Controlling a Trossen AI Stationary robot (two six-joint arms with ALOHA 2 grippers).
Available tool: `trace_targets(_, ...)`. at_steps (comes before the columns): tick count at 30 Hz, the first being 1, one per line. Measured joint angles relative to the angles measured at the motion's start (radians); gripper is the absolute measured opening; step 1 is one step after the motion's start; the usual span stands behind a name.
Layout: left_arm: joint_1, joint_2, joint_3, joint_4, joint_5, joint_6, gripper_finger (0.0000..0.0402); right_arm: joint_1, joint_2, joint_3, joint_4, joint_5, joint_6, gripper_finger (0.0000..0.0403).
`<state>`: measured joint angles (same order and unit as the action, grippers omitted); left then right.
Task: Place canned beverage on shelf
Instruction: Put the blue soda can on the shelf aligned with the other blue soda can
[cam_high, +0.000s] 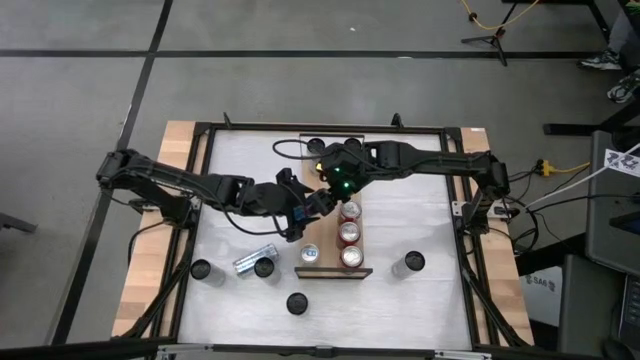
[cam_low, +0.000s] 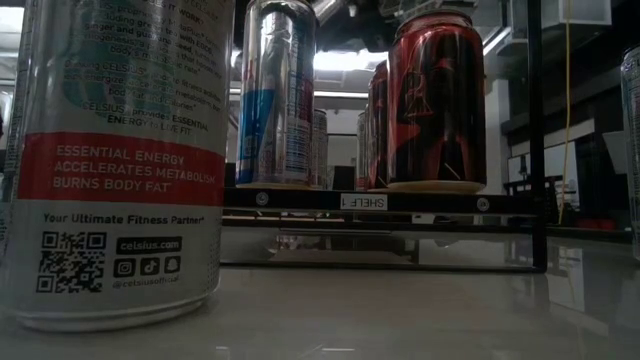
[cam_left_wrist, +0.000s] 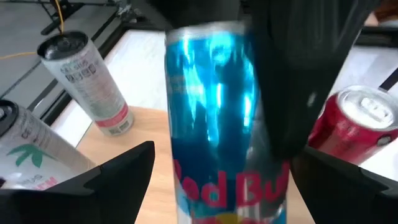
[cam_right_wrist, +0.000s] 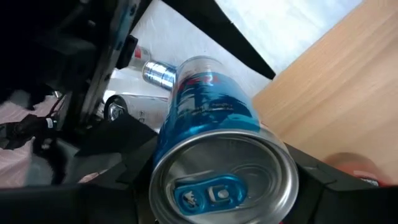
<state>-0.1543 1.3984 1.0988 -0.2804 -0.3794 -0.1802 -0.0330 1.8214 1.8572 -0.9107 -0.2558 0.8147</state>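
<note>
Shelf (cam_high: 326, 262) at table (cam_high: 420, 200) centre, long axis front-to-back. Three cans (cam_high: 350, 235) in row on shelf's right half; one can (cam_high: 309, 254) on left half nr front lip. Both grippers meet over shelf's far end: left gripper (cam_high: 318, 203) from left, right gripper (cam_high: 328, 172) from right. Can (cam_left_wrist: 217, 124) tilted btwn them, above shelf. Lying can (cam_high: 252, 260) left of shelf. Lone can (cam_high: 410, 263) right of shelf.
</note>
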Motion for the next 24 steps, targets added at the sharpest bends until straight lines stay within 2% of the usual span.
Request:
trace_targets(16, 0.002, 0.022, 0.0, -0.005, -0.002, -0.039, 0.0357, 0.001, 0.013, 0.002, -0.043, 0.002, -0.008, 0.023)
trace_targets(24, 0.006, 0.022, 0.0, -0.03, 0.013, -0.055, 0.0314, 0.001, 0.013, 0.002, -0.044, 0.004, -0.009, 0.023)
